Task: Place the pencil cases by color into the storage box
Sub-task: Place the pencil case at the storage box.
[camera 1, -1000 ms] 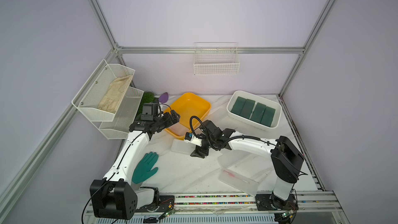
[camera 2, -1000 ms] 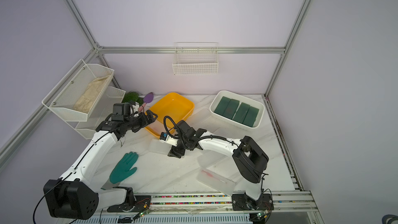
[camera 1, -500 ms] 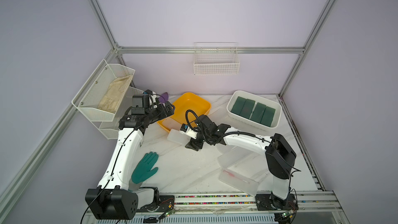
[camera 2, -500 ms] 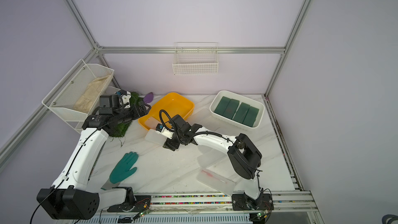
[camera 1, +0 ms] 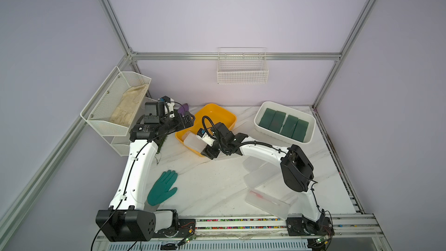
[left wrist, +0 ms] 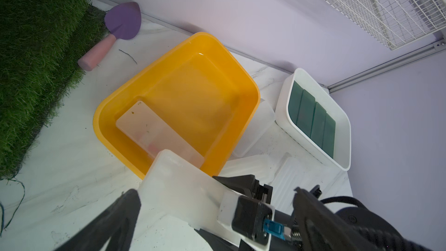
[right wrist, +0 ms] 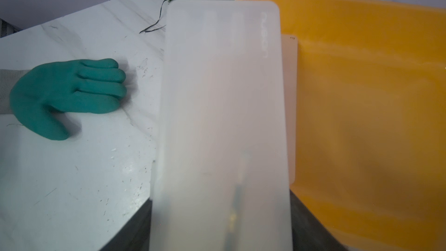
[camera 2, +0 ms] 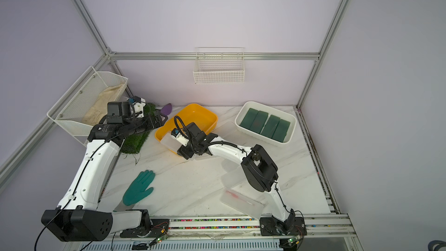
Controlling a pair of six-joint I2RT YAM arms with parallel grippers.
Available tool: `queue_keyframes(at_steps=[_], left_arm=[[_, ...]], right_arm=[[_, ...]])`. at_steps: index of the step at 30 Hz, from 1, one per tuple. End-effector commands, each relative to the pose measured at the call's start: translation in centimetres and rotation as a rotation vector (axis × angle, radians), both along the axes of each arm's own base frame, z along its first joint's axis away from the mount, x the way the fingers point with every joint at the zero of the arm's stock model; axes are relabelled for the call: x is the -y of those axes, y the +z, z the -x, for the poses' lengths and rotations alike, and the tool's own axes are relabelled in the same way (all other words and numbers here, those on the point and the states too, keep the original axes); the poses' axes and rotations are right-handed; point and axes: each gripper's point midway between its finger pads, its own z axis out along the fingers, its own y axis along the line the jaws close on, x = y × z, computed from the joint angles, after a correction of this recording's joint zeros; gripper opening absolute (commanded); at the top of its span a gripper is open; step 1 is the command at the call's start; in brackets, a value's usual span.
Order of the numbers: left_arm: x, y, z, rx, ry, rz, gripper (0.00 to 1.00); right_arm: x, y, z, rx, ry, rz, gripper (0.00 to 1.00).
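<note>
The right gripper (camera 1: 205, 145) has its fingers clenched on one end of a frosted pencil case (camera 1: 191, 141). It holds the case tilted over the near rim of the yellow tub (camera 1: 228, 117), which stands at the far edge of the tabletop (camera 1: 212, 184). In the right wrist view, raised lettering (right wrist: 264, 35) runs along one long edge of this case near a corner. It is faint and seems to read "nusign". A second frosted case (left wrist: 154, 129) lies flat inside the tub and shows no legible print.

The left gripper (camera 1: 187, 119) hangs above the tub's left side, its fingers (left wrist: 115, 213) released and spread wide with nothing between them. A small white label (camera 1: 144, 128) on that arm's black link is too small to read.

Four green pencil cases (camera 1: 282, 124) lie side by side in the white storage box (camera 1: 311, 126) at the far right corner. Loose frosted cases (camera 1: 265, 200) lie toward the near right corner, and the nearest one shows something red inside.
</note>
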Motion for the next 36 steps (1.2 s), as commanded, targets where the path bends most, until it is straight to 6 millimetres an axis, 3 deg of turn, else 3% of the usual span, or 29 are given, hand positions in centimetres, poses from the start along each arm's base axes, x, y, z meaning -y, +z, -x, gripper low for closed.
queue_keyframes(at_steps=[1,12,20,36], left_arm=[[-0.2,3.1,-0.4,0.087,-0.019,-0.023,1.00],[-0.2,3.5,-1.0,0.097,-0.040,-0.031,1.00],[-0.7,3.2,-1.2,0.095,-0.026,-0.035,1.00],[-0.2,2.7,-1.5,0.108,-0.042,-0.009,1.00]], right_arm=[[-0.9,2.0,-2.4,0.015,-0.058,-0.093,0.65],[-1.8,3.2,-7.2,0.044,-0.115,-0.216,0.66],[-2.7,2.9,-9.2,0.109,-0.108,-0.231,0.66],[-0.7,0.8,-12.4,0.177,-0.145,-0.203,0.66]])
